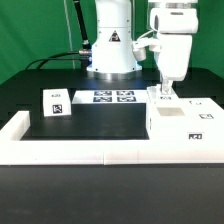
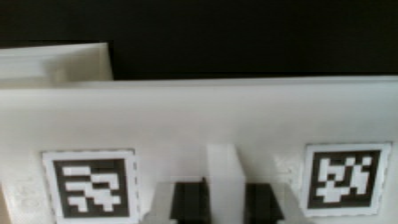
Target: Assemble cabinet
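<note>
In the exterior view my gripper [image 1: 165,91] reaches straight down at the right, onto a small upright white cabinet panel [image 1: 165,99] at the far left corner of the large white cabinet box [image 1: 187,122]. In the wrist view my gripper [image 2: 226,203] shows as two dark fingertips [image 2: 185,204] pressed on either side of a thin white panel edge [image 2: 226,165]. Beyond it a broad white cabinet face [image 2: 196,115] carries two marker tags [image 2: 89,186]. Another small tagged white cabinet block [image 1: 55,103] stands alone at the exterior view's left.
The marker board [image 1: 111,97] lies at the back in front of the arm's base [image 1: 111,60]. A low white rail [image 1: 90,150] frames the black mat [image 1: 100,118] along the front and left.
</note>
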